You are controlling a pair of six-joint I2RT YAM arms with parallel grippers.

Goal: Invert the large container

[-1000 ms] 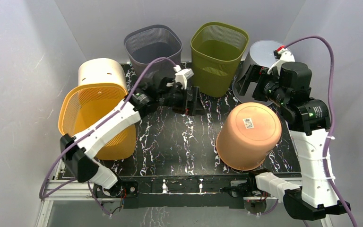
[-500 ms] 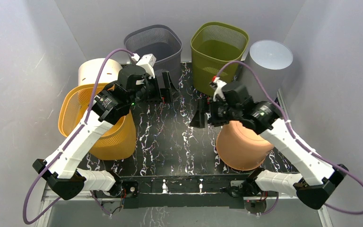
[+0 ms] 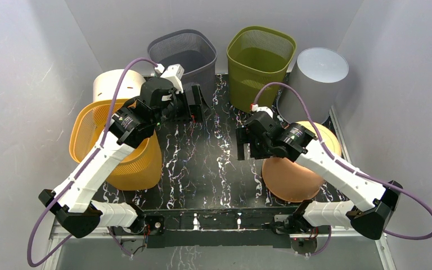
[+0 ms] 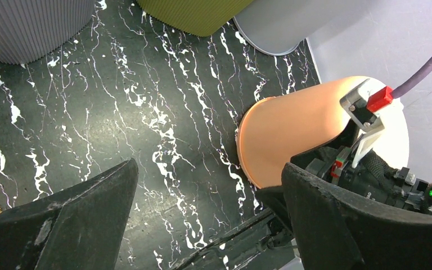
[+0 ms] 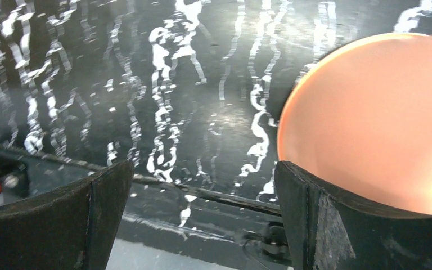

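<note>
The peach round plastic tub [image 3: 292, 180] stands bottom up on the black marbled worktop [image 3: 202, 169], at the front right, partly hidden under the right arm. The right claw [image 3: 246, 144] hovers just beside the tub, its fingers spread wide and holding nothing. The left claw [image 3: 194, 104], also spread and empty, hangs near the grey mesh basket [image 3: 183, 50].
</note>
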